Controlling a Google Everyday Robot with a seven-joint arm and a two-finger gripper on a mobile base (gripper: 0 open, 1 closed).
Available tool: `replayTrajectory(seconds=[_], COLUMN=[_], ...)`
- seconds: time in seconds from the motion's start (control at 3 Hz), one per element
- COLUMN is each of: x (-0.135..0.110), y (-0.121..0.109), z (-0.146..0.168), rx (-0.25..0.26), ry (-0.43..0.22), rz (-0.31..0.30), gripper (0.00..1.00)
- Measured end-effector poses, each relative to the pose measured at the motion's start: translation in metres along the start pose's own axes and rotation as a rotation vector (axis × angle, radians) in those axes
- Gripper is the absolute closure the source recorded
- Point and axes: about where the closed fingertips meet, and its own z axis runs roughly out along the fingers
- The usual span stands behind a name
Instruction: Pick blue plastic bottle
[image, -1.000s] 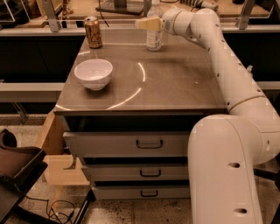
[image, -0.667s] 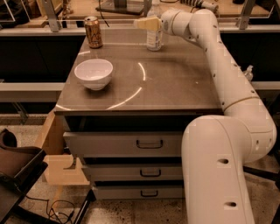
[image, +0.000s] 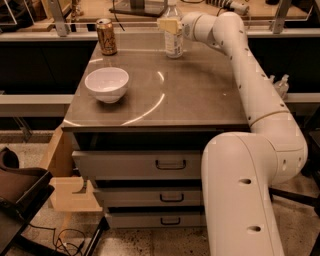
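one arm (image: 255, 75) is stretching over the table (image: 200, 95) to the upper middle of the frame, its gripper (image: 169, 25) sitting against the bottle (image: 174, 45), which is standing upright near the far edge; whether it is clamping, i cannot tell. a can (image: 106, 36) and a bowl (image: 107, 84) are sitting at upper left.

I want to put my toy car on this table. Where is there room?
The biggest bare patch is the tabletop middle and front, right of the bowl. A smaller one lies between the can and bottle. The back right is crowded: the gripper is at the bottle.
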Motion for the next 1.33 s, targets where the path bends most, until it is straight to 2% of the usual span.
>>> replayTrajectory(seconds=[0.67, 1.0, 1.33], x=[0.0030, 0.0045, 0.0045], y=[0.0047, 0.0069, 0.0069], z=[0.0051, 0.0074, 0.0074], rx=[-0.008, -0.011, -0.011], ry=[0.003, 0.005, 0.005], rz=[0.002, 0.003, 0.003], gripper=[0.86, 1.00, 1.00])
